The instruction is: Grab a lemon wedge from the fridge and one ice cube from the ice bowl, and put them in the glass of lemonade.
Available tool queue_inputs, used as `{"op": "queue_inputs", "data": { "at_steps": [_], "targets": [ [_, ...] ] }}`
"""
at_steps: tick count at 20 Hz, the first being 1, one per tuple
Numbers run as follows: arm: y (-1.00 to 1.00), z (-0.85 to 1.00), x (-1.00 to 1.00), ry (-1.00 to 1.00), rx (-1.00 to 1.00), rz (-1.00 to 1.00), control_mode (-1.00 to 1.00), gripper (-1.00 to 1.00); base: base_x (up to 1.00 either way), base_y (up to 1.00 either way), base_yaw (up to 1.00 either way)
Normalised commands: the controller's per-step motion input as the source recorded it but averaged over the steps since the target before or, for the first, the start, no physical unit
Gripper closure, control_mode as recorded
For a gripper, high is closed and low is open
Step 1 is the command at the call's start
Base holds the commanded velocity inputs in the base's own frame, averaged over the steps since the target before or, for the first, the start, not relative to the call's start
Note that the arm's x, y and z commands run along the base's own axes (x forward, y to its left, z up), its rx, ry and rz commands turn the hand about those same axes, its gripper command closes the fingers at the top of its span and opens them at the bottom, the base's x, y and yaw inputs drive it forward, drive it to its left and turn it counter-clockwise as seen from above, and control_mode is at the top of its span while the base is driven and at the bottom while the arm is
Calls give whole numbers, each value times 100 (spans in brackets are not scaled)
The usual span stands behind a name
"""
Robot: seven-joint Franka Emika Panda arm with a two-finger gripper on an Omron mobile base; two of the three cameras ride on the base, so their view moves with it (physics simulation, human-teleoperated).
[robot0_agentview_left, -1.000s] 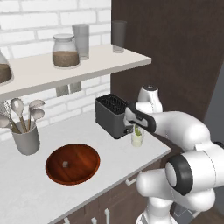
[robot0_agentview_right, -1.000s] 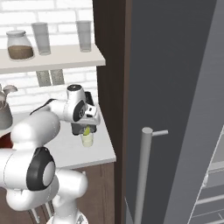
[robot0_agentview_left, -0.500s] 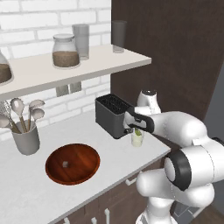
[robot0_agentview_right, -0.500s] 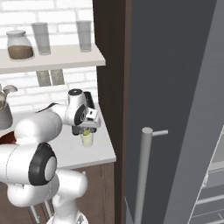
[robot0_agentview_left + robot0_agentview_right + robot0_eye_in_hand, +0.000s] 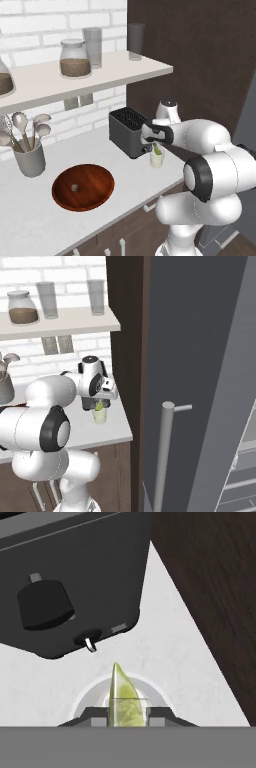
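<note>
Clamped between the gripper (image 5: 128,712) tips at frame bottom, the ice cube (image 5: 123,699) is held above the glass of lemonade (image 5: 157,157); released off-centre, it could be dropped beside the rim.

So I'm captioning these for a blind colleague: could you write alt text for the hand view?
The gripper is shut on a clear ice cube, held over the pale yellow-green lemon wedge that stands point-up in the round glass of lemonade on the white counter. Just beyond stands a black toaster with a knob and small lever, and a dark brown cabinet borders the counter on the right.
</note>
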Motion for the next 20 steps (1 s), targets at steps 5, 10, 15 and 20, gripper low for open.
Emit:
{"op": "queue_inputs", "data": {
  "at_steps": [5,10,15,20],
  "targets": [
    [-2,-3,-13,-1,0,0,-100,100,0,0,0],
    [-7,0,0,0,0,0,-100,100,0,0,0],
    [-9,-1,0,0,0,0,-100,100,0,0,0],
    [12,1,-3,0,0,0,-100,100,0,0,0]
  ]
}}
